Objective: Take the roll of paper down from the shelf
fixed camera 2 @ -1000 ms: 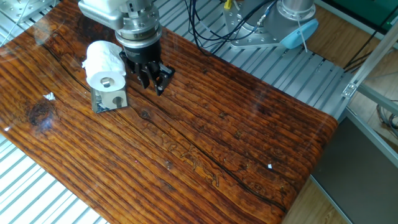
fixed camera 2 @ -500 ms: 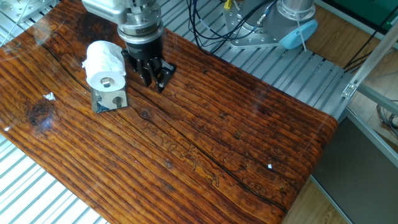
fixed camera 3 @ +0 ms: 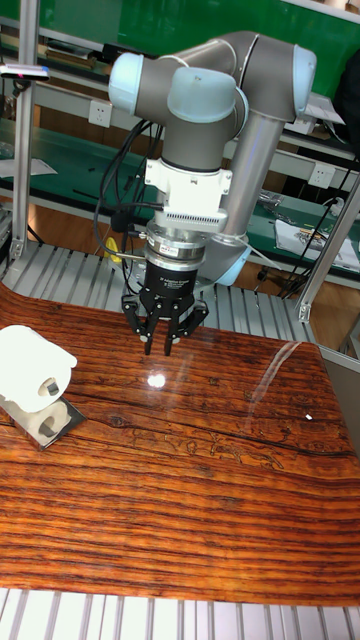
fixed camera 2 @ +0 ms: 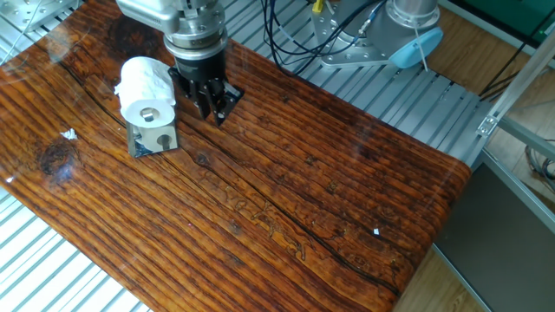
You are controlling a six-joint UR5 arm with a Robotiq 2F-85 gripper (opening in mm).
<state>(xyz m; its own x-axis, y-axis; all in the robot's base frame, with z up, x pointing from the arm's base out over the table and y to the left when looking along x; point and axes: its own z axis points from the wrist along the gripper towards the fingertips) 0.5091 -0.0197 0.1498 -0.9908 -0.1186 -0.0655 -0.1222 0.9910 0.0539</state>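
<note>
I see the small white roll of soft paper (fixed camera 2: 145, 89) lying on its side on top of the little stand with the shiny metal base. The round hole in the roll's middle faces the fixed camera, and the shiny metal below it reflects the hole. The stand sits on the shiny brown wooden table (fixed camera 2: 286, 191), near its far left end.

My black two-finger gripper (fixed camera 2: 214, 114) hangs just to the right of the roll, pointing down at the table. It is near the roll but I see a gap between them. In the tall fixed view the gripper (fixed camera 3: 160, 345) is above the wood, well to the right of the roll (fixed camera 3: 32, 369), and its fingers (fixed camera 3: 148, 335) stand only a little apart with nothing between them.

The grey arm with light blue caps (fixed camera 3: 215, 85) rises behind it, and black cables (fixed camera 2: 290, 39) hang over the grey metal slats behind the table
</note>
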